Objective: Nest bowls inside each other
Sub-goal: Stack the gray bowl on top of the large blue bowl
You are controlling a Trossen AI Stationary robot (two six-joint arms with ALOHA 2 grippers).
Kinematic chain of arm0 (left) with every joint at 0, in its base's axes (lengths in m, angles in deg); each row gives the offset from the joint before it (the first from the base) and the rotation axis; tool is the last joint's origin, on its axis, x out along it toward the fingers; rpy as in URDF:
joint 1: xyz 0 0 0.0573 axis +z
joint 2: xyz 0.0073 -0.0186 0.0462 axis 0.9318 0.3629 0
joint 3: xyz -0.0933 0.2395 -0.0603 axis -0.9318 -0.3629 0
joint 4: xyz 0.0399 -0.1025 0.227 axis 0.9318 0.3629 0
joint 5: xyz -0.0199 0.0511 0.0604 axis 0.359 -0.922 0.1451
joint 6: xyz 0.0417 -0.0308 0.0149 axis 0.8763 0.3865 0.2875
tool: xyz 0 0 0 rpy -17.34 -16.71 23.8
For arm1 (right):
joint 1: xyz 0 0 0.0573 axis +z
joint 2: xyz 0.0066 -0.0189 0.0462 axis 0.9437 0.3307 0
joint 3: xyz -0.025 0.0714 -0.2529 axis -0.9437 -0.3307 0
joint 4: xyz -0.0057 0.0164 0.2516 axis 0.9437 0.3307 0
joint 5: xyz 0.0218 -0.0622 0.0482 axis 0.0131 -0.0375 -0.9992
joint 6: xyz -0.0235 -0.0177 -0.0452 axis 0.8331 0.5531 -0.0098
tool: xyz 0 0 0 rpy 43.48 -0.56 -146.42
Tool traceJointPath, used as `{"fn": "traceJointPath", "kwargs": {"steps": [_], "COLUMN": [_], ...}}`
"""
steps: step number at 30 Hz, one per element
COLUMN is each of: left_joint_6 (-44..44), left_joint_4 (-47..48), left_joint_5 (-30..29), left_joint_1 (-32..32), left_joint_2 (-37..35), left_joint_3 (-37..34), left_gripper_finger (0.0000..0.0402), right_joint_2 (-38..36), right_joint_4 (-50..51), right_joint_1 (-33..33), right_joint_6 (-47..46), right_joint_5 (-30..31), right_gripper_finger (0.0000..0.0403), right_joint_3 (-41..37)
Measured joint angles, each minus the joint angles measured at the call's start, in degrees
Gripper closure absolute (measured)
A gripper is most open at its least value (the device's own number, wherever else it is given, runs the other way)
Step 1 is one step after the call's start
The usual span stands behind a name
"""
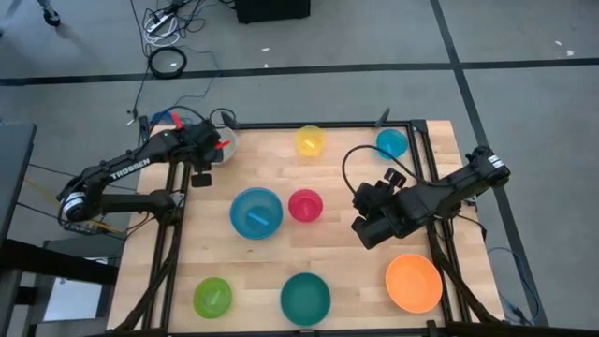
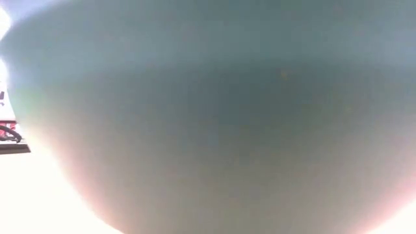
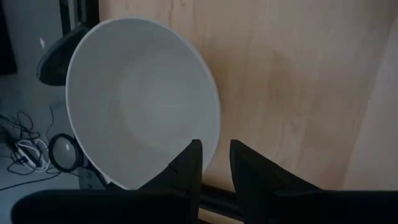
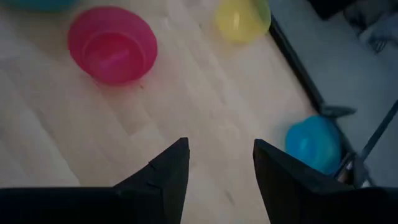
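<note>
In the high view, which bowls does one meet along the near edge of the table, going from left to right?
Lime green bowl → teal bowl → orange bowl.

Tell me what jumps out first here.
Bright bowls lie scattered singly over the wooden table, none nested: blue bowl and pink bowl mid-table, orange bowl at the near right. The left gripper hovers over the white bowl's rim at the far-left corner.
</note>
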Motion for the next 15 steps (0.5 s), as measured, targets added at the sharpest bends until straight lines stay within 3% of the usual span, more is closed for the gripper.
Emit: {"fn": "traceJointPath", "kwargs": {"steps": [7, 15], "left_joint_6": [4.13, 5.77], "left_joint_4": [0.81, -0.52], "left_joint_5": [1.98, 1.49], "left_joint_1": [1.88, 1.88], "left_joint_2": [3.78, 11.08], "left_joint_3": [0.02, 0.02], "left_gripper_finger": [0.0312, 0.0312], "right_joint_2": [-1.17, -1.15], "right_joint_4": [-0.1, -0.79], "right_joint_1": [0.49, 0.61], "right_joint_6": [-6.13, -6.73], "right_joint_5": [-2.02, -2.72], "right_gripper_finger": [0.0236, 0.0234], "right_joint_3": [-6.84, -8.02]}}
